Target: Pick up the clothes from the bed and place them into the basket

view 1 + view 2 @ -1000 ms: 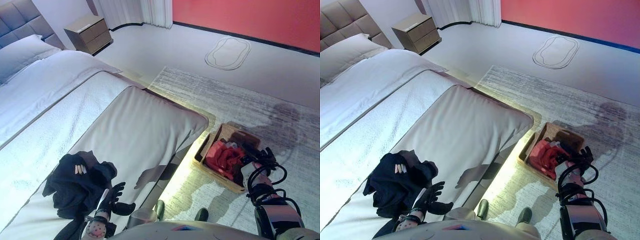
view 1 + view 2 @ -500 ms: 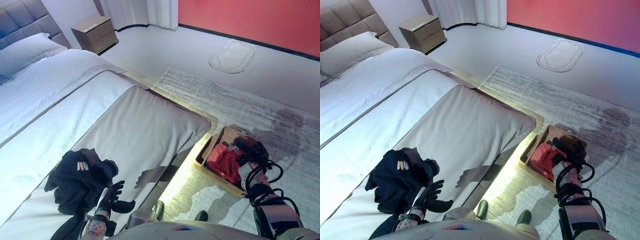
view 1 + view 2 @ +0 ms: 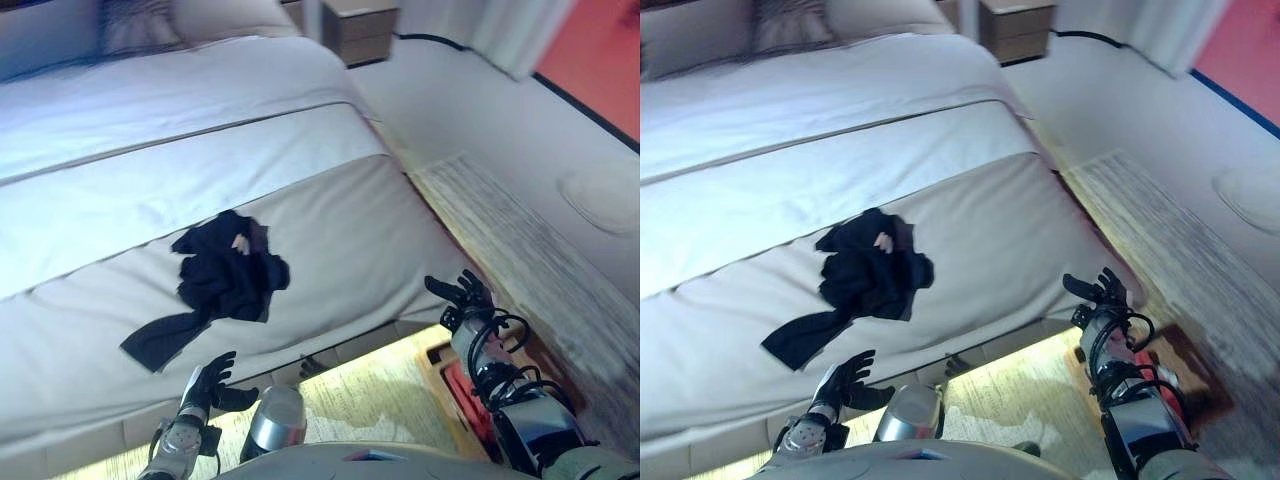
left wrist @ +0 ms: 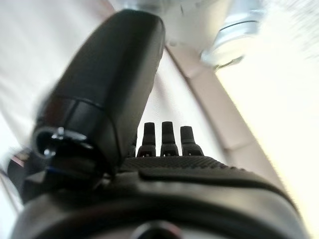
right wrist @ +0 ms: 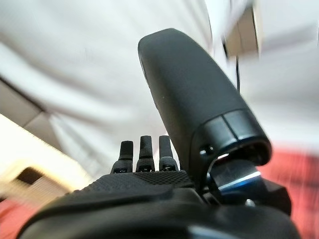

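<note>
Dark fingers (image 4: 169, 135) of the left hand (image 3: 211, 380) spread apart and hold nothing, low at the near edge of the bed (image 3: 330, 210). Straight fingers (image 5: 143, 148) of the right hand (image 3: 462, 296) also stand apart and empty, raised beside the bed's right near corner. Between and beyond the two hands, a crumpled heap of black clothes (image 3: 225, 275) lies on the grey bed cover, one dark strip trailing toward the near left, well apart from both hands. Below the right arm, on the floor at the bed's right side, the brown basket (image 3: 1185, 360) shows only partly, with red cloth (image 3: 462, 385) inside it. A wooden nightstand (image 3: 362, 30) stands far back beside the bed.
</note>
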You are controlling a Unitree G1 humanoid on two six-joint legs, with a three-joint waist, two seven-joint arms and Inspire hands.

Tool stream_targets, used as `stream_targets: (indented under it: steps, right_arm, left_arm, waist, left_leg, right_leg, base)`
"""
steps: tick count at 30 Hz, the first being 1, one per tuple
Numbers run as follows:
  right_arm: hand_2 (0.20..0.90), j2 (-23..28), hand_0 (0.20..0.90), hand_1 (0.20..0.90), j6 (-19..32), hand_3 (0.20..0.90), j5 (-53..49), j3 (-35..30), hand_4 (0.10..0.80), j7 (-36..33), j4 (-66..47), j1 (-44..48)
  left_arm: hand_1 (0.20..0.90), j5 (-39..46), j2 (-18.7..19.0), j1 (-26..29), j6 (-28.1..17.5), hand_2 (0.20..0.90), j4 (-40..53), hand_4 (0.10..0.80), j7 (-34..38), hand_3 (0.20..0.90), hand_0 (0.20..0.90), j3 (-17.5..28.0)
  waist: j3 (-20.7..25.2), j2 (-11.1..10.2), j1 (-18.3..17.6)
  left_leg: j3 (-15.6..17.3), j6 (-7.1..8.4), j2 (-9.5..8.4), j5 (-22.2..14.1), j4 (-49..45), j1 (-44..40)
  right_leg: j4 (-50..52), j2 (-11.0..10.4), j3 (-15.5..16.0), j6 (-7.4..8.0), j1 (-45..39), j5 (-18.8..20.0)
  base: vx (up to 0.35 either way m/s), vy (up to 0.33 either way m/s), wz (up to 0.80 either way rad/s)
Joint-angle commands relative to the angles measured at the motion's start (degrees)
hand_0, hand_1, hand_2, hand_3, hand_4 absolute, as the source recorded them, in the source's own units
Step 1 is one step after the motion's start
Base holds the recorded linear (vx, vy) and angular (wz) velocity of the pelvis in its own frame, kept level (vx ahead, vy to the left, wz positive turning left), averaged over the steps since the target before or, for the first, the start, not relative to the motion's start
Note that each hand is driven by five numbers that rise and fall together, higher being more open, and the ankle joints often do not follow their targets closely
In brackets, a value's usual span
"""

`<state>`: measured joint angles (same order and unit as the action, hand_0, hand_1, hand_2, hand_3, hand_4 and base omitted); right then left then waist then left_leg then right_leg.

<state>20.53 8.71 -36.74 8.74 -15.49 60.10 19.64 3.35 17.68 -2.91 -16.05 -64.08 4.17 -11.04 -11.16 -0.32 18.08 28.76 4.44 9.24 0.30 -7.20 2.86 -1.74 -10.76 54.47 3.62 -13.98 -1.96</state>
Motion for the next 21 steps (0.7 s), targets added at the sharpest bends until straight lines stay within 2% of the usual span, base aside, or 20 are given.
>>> stream_targets:
  steps: [1,3,4,5,6,7,8,9,10,12,13,14,15,16,18,19,21]
  right_arm:
    - [0.9,3.6,0.9,0.9,0.3,0.9,6.9,-0.5,0.8,6.4,-4.9,4.8]
    - [0.9,4.0,0.9,0.9,-3.4,0.9,8.0,0.8,0.8,10.8,-5.1,5.2]
    - [0.9,4.4,0.9,0.9,-4.2,0.9,10.6,1.8,0.8,12.1,-5.2,5.5]
    - [0.9,4.6,0.9,0.9,-4.9,0.9,12.4,2.9,0.8,13.2,-5.4,5.4]
    - [0.9,4.8,0.9,0.9,-5.3,0.9,14.0,3.6,0.8,14.3,-5.3,4.9]
    - [0.9,5.2,0.9,0.9,-4.9,0.9,15.3,4.0,0.8,14.3,-4.9,4.3]
    - [0.9,5.5,0.9,0.9,-4.2,0.9,16.9,4.7,0.8,15.1,-4.1,3.9]
    - [0.9,5.5,0.9,0.9,-3.7,0.9,17.4,5.0,0.8,14.9,-3.6,3.7]
    - [0.9,5.7,0.9,0.9,-1.7,0.9,21.3,6.5,0.8,13.7,-3.2,3.4]
    - [0.9,6.9,0.9,0.9,0.9,0.9,28.8,9.6,0.8,12.5,-4.8,3.2]
    - [0.9,7.2,0.9,0.9,1.2,0.9,30.4,10.3,0.8,12.0,-5.4,3.1]
    - [0.9,8.3,0.9,0.9,1.9,0.9,33.7,11.6,0.8,10.9,-6.8,2.7]
    - [0.9,9.0,0.9,0.9,2.6,0.9,37.1,12.3,0.8,10.0,-7.4,2.7]
    - [0.9,10.0,0.9,0.9,2.1,0.9,40.5,14.4,0.8,7.3,-8.3,3.8]
    - [0.9,10.7,0.9,0.9,2.5,0.9,44.0,16.3,0.8,4.8,-8.0,6.2]
    - [0.9,11.0,0.9,0.9,2.4,0.9,46.6,17.1,0.8,2.8,-7.5,7.8]
    - [0.9,11.6,0.9,0.9,1.7,0.9,49.6,17.9,0.8,0.8,-8.0,9.6]
  left_arm:
    - [0.9,0.7,0.3,2.5,-1.3,0.9,4.0,0.8,0.7,0.9,0.9,-4.1]
    - [0.9,0.4,0.5,2.8,-1.7,0.9,5.0,0.8,0.4,0.9,0.9,-4.6]
    - [0.9,0.4,1.0,3.4,-1.8,0.9,5.6,0.8,-0.2,0.9,0.9,-5.1]
    - [0.9,0.3,1.6,4.0,-2.0,0.9,6.2,0.8,-0.9,0.9,0.9,-5.6]
    - [0.9,0.2,2.3,4.8,-1.8,0.9,6.9,0.8,-1.5,0.9,0.9,-6.4]
    - [0.9,-0.2,3.0,5.7,-1.5,0.9,7.7,0.8,-2.0,0.9,0.9,-7.1]
    - [0.9,-0.5,3.7,6.6,-0.9,0.9,8.8,0.8,-1.8,0.9,0.9,-8.1]
    - [0.9,-0.1,4.0,7.1,-0.7,0.9,9.2,0.8,-1.5,0.9,0.9,-8.9]
    - [0.9,1.0,4.5,8.5,-0.1,0.9,9.8,0.8,-0.6,0.9,0.9,-10.4]
    - [0.9,1.7,5.1,10.8,0.5,0.9,8.8,0.8,0.6,0.9,0.9,-11.1]
    - [0.9,1.6,5.2,11.0,0.5,0.9,8.7,0.8,1.1,0.9,0.9,-11.2]
    - [0.9,1.4,5.8,11.1,0.7,0.9,8.5,0.8,2.0,0.9,0.9,-11.2]
    - [0.9,1.7,6.2,11.0,1.1,0.9,8.5,0.8,2.8,0.9,0.9,-11.2]
    - [0.9,1.7,7.1,10.9,1.0,0.9,8.6,0.8,3.9,0.9,0.9,-11.1]
    - [0.9,2.4,8.0,10.3,1.0,0.9,8.2,0.8,5.2,0.9,0.9,-9.5]
    - [0.9,2.5,8.0,9.2,1.3,0.9,7.7,0.8,6.2,0.9,0.9,-8.2]
    - [0.9,1.9,8.0,7.3,0.9,0.9,7.2,0.8,6.2,0.9,0.9,-6.9]
  waist:
    - [4.8,-1.4,-0.7]
    - [5.4,-1.5,-0.4]
    - [5.9,-1.6,-0.3]
    - [6.2,-1.9,-0.4]
    - [6.4,-1.8,-1.0]
    - [6.4,-1.2,-2.1]
    - [6.1,-1.1,-3.3]
    - [5.8,-1.1,-4.0]
    - [4.9,-1.4,-5.3]
    - [3.5,-3.2,-7.2]
    - [3.3,-3.7,-7.6]
    - [2.9,-5.0,-8.5]
    - [2.7,-5.5,-9.1]
    - [2.2,-6.3,-9.7]
    - [1.3,-6.8,-9.0]
    - [0.9,-7.1,-8.0]
    - [0.5,-7.5,-6.6]
  left_leg:
    - [-3.7,0.45,-0.64,1.3,0.8,0.6]
    - [-4.0,-0.94,-2.66,1.1,2.4,-0.3]
    - [-4.3,-2.17,-4.29,0.7,3.7,-1.1]
    - [-5.1,-3.56,-6.37,0.2,4.7,-1.8]
    - [-6.5,-5.09,-8.54,-0.7,6.1,-3.3]
    - [-8.2,-6.53,-9.64,-1.6,7.5,-4.7]
    - [-9.8,-8.0,-10.54,-2.8,8.4,-5.6]
    - [-10.8,-7.89,-10.29,-2.7,8.7,-5.8]
    - [-12.4,-7.35,-9.04,-1.1,8.8,-5.2]
    - [-16.4,-5.55,-8.08,-0.5,8.5,-4.9]
    - [-17.0,-5.21,-8.09,-0.5,8.4,-4.8]
    - [-18.4,-4.6,-8.24,-0.7,8.1,-4.3]
    - [-19.3,-4.44,-8.32,-0.9,7.7,-3.8]
    - [-21.3,-4.75,-8.23,-1.3,7.3,-2.5]
    - [-23.4,-4.82,-7.95,-1.4,7.7,-2.0]
    - [-24.6,-4.72,-7.89,-1.0,7.4,-1.4]
    - [-25.2,-4.49,-8.0,-0.7,6.7,-0.6]
  right_leg:
    - [9.8,-0.2,-8.8,0.66,2.0,-1.4]
    - [11.3,-1.5,-10.1,1.7,1.1,-0.5]
    - [13.8,-2.8,-11.0,2.59,1.0,0.5]
    - [18.8,-5.1,-12.5,4.16,1.4,3.4]
    - [26.4,-8.6,-14.8,6.64,3.8,7.5]
    - [34.7,-11.5,-18.1,8.42,7.8,9.9]
    - [40.0,-13.0,-23.5,9.24,13.6,10.3]
    - [39.0,-11.5,-26.7,8.64,15.5,9.2]
    - [33.2,-7.1,-29.4,5.83,17.2,7.4]
    - [19.8,-1.8,-32.5,4.7,15.3,5.2]
    - [16.2,-0.7,-33.3,4.67,15.1,5.0]
    - [8.5,1.6,-35.7,4.72,15.1,5.2]
    - [6.1,2.3,-37.4,4.87,15.5,6.0]
    - [7.3,2.5,-40.8,5.28,18.1,7.6]
    - [8.4,3.0,-41.1,4.94,19.2,6.9]
    - [7.5,4.1,-40.3,3.97,17.7,5.0]
    - [6.2,4.9,-39.7,3.18,16.3,4.3]
  base:
    - [0.102,0.138,0.71]
    - [0.136,0.181,0.57]
    - [0.166,0.237,0.45]
    - [0.226,0.328,0.53]
    - [0.249,0.353,0.64]
    - [0.23,0.305,1.1]
    - [0.15,0.128,1.31]
    - [0.057,-0.128,1.4]
    - [0.054,-0.304,1.14]
    - [0.114,-0.408,1.39]
    - [0.155,-0.408,1.46]
    - [0.14,-0.301,1.13]
    - [0.117,-0.345,1.34]
    - [0.054,-0.243,1.0]
    - [0.046,-0.216,1.02]
    - [0.094,-0.185,1.0]
    - [0.082,-0.137,0.63]
